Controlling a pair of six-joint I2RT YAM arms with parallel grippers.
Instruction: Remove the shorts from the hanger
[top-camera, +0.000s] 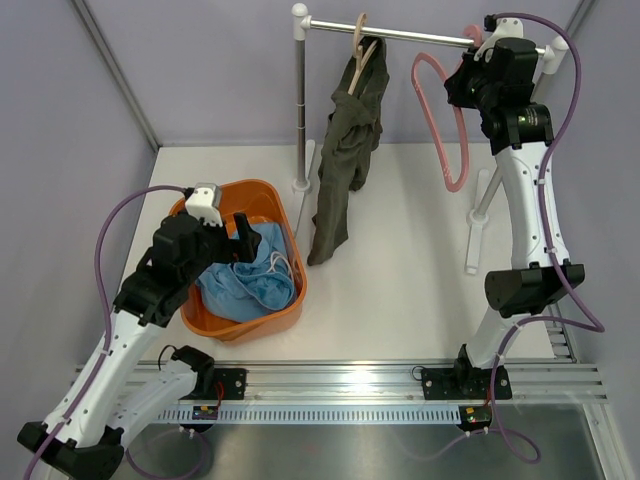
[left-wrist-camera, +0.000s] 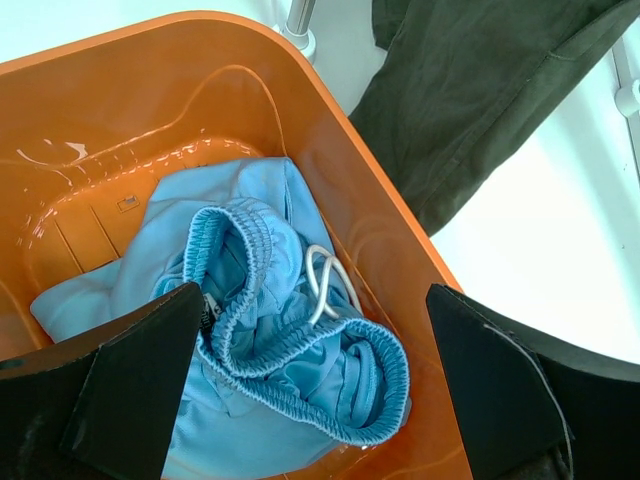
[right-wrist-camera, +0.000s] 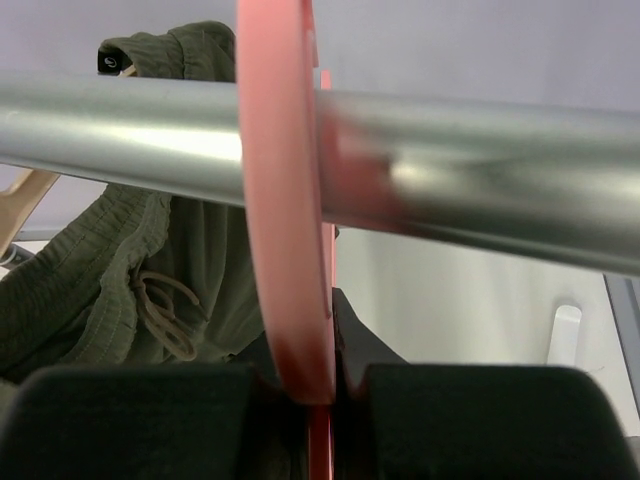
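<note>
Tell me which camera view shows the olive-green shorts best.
Top external: the olive-green shorts hang full length from the wooden hanger on the rail. Left wrist catches only a lower portion beside the orange basket. Right wrist shows just the waistband and drawstring behind the rail and the pink hanger.

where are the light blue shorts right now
The light blue shorts lie in the orange basin, left side of the top view, beneath the open left end effector.

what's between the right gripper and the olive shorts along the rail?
Top view: only the pink hanger, which the right gripper is shut on, then a bare stretch of rail up to the olive shorts.
</note>
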